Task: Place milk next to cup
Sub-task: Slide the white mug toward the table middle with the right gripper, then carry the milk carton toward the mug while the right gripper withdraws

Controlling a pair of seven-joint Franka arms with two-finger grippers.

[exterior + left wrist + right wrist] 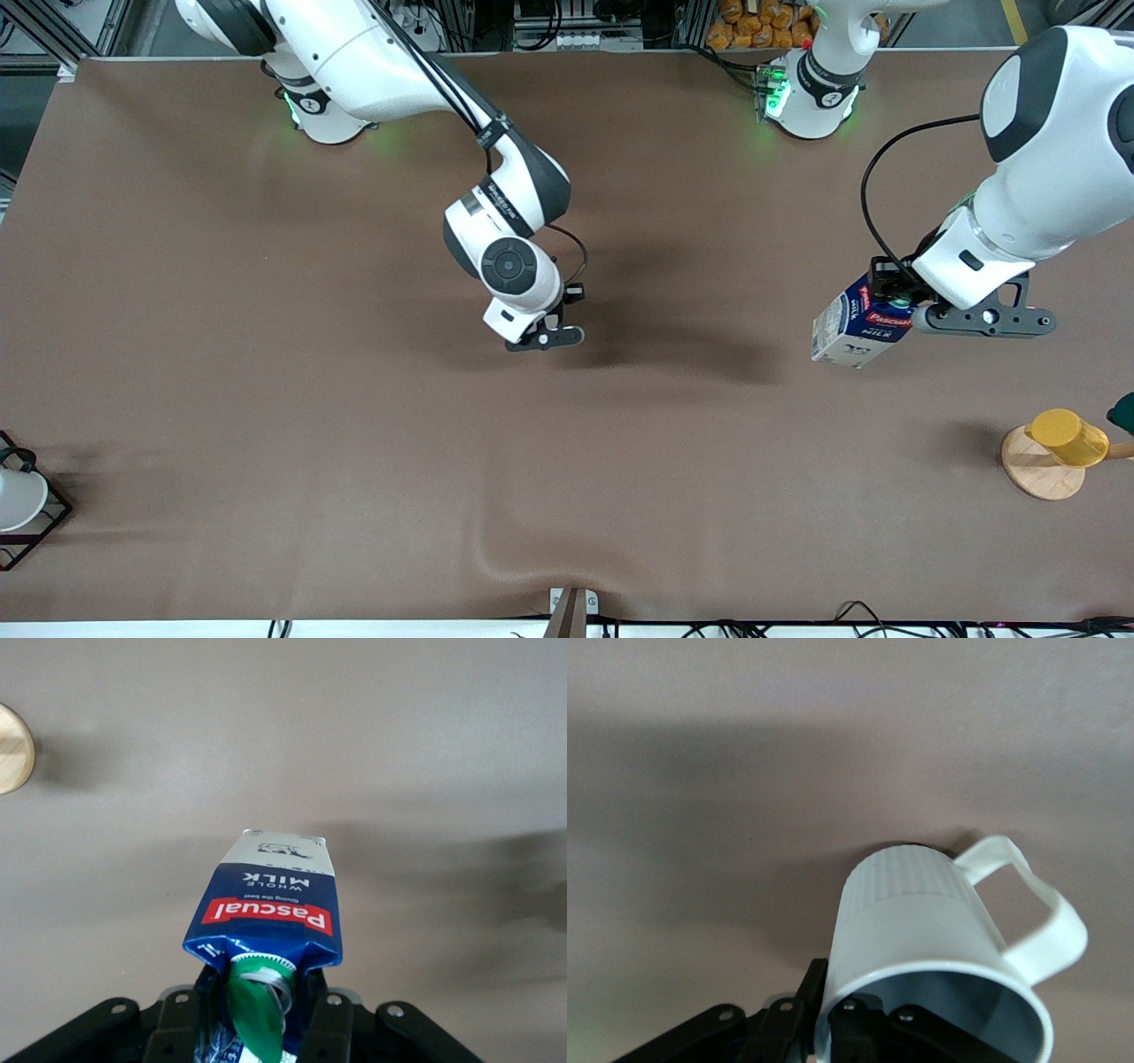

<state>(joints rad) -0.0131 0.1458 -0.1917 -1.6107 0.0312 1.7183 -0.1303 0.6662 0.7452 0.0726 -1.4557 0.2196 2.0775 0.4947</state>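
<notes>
My left gripper (890, 303) is shut on the gabled top of the milk (852, 326), a dark blue carton with a red label band and white side. It holds the carton tilted over the table toward the left arm's end. In the left wrist view the fingers (328, 1028) clamp the carton (266, 895) on both sides of its green cap. My right gripper (542, 335) is over the table's middle. The cup is hidden under its hand in the front view. In the right wrist view the gripper (824, 1014) pinches the rim of the cream-white cup (921, 912), one finger inside and one outside.
A yellow cup (1067, 436) hangs on a round wooden stand (1044, 474) near the left arm's end; the stand's base also shows in the left wrist view (12, 749). A white cup in a black wire rack (40, 523) sits at the right arm's end. The brown cloth (532, 549) has a wrinkle near the front edge.
</notes>
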